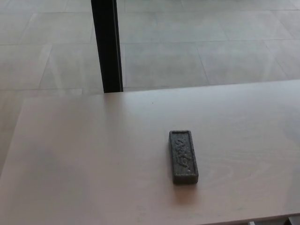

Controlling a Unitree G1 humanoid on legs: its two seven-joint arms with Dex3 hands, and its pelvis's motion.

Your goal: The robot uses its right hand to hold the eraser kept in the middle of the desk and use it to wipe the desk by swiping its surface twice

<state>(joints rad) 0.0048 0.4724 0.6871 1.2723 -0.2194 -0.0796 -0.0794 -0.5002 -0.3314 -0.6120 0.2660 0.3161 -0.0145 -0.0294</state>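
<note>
The grey tiled floor [187, 51] and a black upright post [107, 47] lie beyond the pale wooden table [84, 159]. The dark grey rectangular eraser [183, 156] lies flat near the table's middle, untouched. Neither hand shows, so the state of the fingers cannot be told. It looks low and flat, so a grasp may slip or push it away.

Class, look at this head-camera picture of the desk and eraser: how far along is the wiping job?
Nothing looks done yet. The eraser lies flat and alone on the desk, lengthwise away from the camera, with no robot hand in view. Nothing is in hand: no hand is seen reaching for it. Still left: the right hand must take hold of the eraser, then swipe the desk surface twice.
</note>
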